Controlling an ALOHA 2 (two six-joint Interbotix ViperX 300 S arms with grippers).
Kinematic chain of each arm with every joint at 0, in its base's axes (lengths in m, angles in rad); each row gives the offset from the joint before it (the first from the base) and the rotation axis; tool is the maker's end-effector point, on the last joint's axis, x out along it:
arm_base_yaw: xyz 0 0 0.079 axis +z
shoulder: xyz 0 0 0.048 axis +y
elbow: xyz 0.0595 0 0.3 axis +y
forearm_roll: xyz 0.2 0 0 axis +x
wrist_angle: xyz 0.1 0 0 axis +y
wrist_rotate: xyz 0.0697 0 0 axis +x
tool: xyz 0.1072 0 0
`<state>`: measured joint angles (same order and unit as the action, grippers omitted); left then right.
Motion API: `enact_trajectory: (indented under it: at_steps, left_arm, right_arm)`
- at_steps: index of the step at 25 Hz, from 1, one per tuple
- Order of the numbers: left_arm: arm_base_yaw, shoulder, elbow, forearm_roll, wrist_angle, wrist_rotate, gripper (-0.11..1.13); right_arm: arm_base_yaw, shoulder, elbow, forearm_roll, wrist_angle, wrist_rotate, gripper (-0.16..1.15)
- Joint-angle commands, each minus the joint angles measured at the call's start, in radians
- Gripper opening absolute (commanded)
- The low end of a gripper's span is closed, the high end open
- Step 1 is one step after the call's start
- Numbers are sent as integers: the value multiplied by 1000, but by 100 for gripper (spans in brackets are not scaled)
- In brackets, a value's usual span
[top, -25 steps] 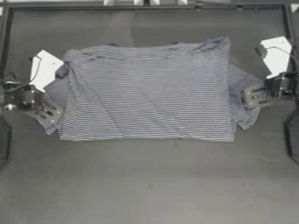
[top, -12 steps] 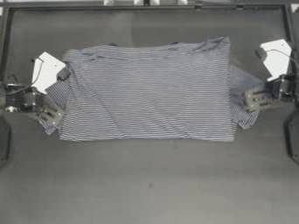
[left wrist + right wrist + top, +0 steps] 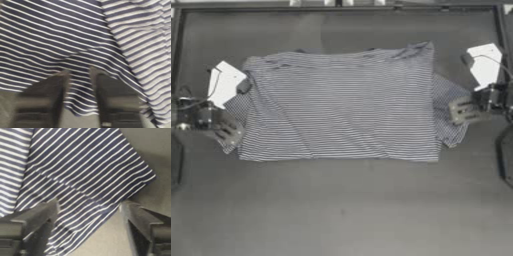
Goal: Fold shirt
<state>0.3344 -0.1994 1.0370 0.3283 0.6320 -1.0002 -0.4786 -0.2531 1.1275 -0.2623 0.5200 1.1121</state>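
Observation:
The striped shirt (image 3: 341, 105) lies flat in the middle of the table, collar (image 3: 311, 51) toward the far edge. My left gripper (image 3: 228, 131) sits low on the left sleeve (image 3: 238, 107). In the left wrist view its jaws (image 3: 80, 75) stand a narrow gap apart, with the sleeve's hem (image 3: 78, 110) running between them. My right gripper (image 3: 463, 110) rests on the right sleeve (image 3: 448, 97). In the right wrist view it (image 3: 88, 203) is open wide, and the sleeve's edge (image 3: 90, 210) lies between the fingers.
The dark table (image 3: 342, 210) runs bare toward the near edge. A white part stands beside each arm, one at the left (image 3: 224, 84) and one at the right (image 3: 483, 64). A metal frame (image 3: 338, 7) borders the far side.
Both grippers have stayed at the sleeves, shifting only slightly. The shirt has not visibly moved.

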Motion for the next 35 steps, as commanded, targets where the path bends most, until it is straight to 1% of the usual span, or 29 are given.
enact_trajectory:
  at_steps: [1, 5, 6, 7, 8, 12, 15, 18, 21, 24, 29, 35]
  left_arm:
    - [3, 23, 8, 0, 3, 3, 37]
    - [-17, 43, 6, 2, -3, 11, 6]
    - [-23, 46, 3, 2, -6, 15, 0]
    - [-28, 52, 2, -2, -6, 20, -3]
    - [-29, 57, -2, 0, -6, 23, -2]
    - [-43, 64, -23, 0, 0, 32, 4]
    - [-52, 58, -51, 2, 15, 48, 4]
    - [-60, 51, -91, 5, 64, 67, 4]
    - [-66, 40, -123, 12, 110, 81, 4]
    - [-66, 17, -144, 18, 126, 95, 4]
    - [-66, -37, -167, 31, 129, 98, 4]
    - [-69, -77, -219, 41, 135, 106, 5]
  right_arm:
    - [14, 20, -11, 11, -11, -2, 63]
    - [26, 31, -12, 23, -9, -11, 13]
    - [29, 32, -14, 23, -9, -12, 4]
    - [29, 32, -14, 25, -8, -14, -3]
    - [29, 32, -15, 26, -5, -15, -3]
    - [52, 31, -34, 15, 26, -20, 7]
    - [69, 21, -63, 11, 57, -20, 6]
    - [86, 2, -101, -6, 114, -18, 6]
    - [103, -37, -135, -31, 175, -17, 6]
    - [109, -91, -155, -43, 218, -15, 6]
    - [109, -169, -161, -41, 235, -14, 6]
    - [127, -196, -198, -48, 235, -15, 6]
